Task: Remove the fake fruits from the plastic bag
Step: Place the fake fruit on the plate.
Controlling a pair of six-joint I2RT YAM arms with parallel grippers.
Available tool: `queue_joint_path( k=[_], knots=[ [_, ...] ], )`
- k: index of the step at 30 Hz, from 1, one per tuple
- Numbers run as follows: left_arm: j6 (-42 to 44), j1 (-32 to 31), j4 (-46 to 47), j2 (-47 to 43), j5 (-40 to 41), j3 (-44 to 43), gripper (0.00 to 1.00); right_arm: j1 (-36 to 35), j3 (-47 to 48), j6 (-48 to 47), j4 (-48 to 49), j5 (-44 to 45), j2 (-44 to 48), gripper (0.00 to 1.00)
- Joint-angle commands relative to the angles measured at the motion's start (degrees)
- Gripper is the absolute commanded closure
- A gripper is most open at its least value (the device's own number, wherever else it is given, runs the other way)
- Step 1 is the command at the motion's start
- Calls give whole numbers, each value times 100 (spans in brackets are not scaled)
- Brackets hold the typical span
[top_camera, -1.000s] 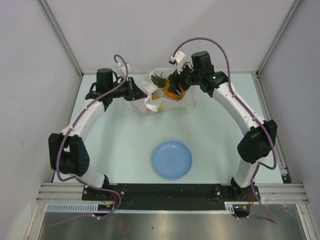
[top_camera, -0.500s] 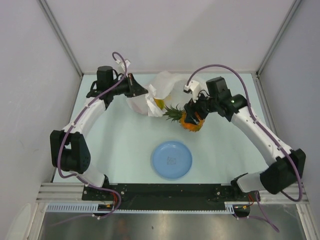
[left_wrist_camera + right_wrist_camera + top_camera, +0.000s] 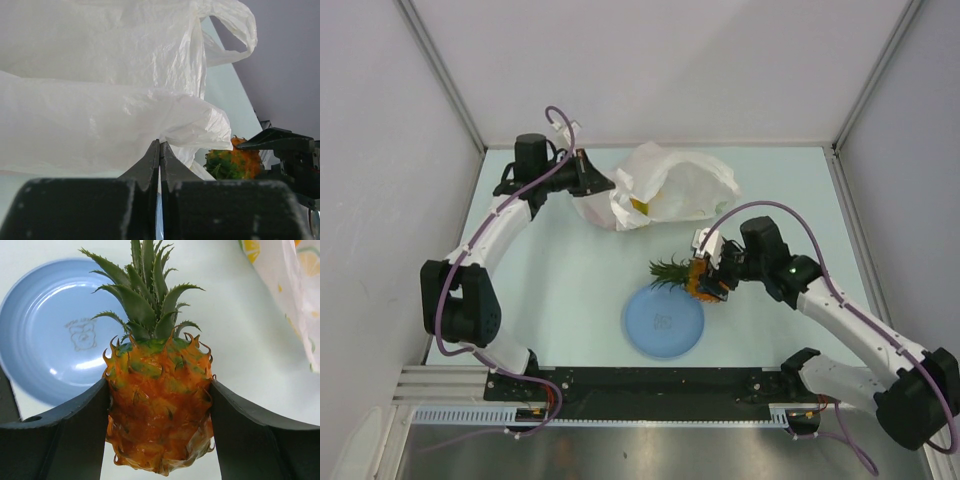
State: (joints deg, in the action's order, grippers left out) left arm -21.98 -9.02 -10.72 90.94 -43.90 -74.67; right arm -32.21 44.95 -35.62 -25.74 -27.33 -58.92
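The white plastic bag [image 3: 665, 188] lies at the back of the table, with a yellow-orange fruit [image 3: 639, 207] showing inside. My left gripper [image 3: 603, 184] is shut on the bag's left edge; in the left wrist view the bag [image 3: 100, 100] fills the frame above the closed fingers [image 3: 150, 165]. My right gripper [image 3: 705, 279] is shut on the orange pineapple [image 3: 692, 275], held over the right rim of the blue plate [image 3: 650, 325]. In the right wrist view the pineapple [image 3: 157, 405] sits between both fingers [image 3: 65, 430], crown toward the plate [image 3: 45, 340]. Any further fruits are hidden.
The bag's edge with printed fruit slices [image 3: 300, 295] shows at the right wrist view's top right. Grey walls close in the table on three sides. The metal rail [image 3: 660, 385] runs along the near edge.
My right gripper has drawn the pineapple out of the bag and carried it toward the near side, to the blue plate's rim. The bag has settled flatter. The left gripper has stayed put.
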Motion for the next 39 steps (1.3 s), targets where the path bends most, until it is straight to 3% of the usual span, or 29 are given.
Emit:
queue_joint_path(
  k=[1, 2, 5, 9, 11, 13, 17, 20, 24, 34, 37, 39],
  knots=[
    [421, 40, -342, -190, 48, -249, 94, -136, 32, 46, 1237, -220, -427, 67],
    [675, 49, -491, -234, 135, -302, 69, -206, 14, 81, 1333, -220, -497, 67],
    [1202, 172, -1211, -611, 364, -486, 38, -391, -39, 291, 1729, -185, -709, 68],
    [1065, 689, -1687, -1524, 269, 83, 23, -576, -48, 503, 1888, -167, -718, 68],
    [680, 831, -1819, -1989, -82, 855, 21, -646, -56, 616, 1871, -71, -622, 68],
    [581, 823, -1689, -2141, -1021, 1757, 23, -690, -48, 713, 1870, -27, -508, 69],
    [-192, 131, -312, -1915, -1604, 2843, 35, -918, -48, 881, 1923, 131, -428, 69],
    [-105, -170, -291, -1362, -1657, 2739, 41, -998, -13, 890, 1853, 219, -419, 69],
    [-676, -267, 676, -1071, -1920, 2932, 42, -1095, -4, 863, 1704, 272, -375, 69],
    [-588, -469, 369, -700, -2465, 2844, 60, -1130, -4, 934, 1888, 448, -630, 68],
    [-737, -461, 430, -709, -2632, 2844, 60, -1156, 5, 890, 1923, 457, -718, 69],
    [-912, -426, 474, -770, -2571, 2871, 54, -1156, -12, 863, 1862, 457, -735, 68]
  ],
)
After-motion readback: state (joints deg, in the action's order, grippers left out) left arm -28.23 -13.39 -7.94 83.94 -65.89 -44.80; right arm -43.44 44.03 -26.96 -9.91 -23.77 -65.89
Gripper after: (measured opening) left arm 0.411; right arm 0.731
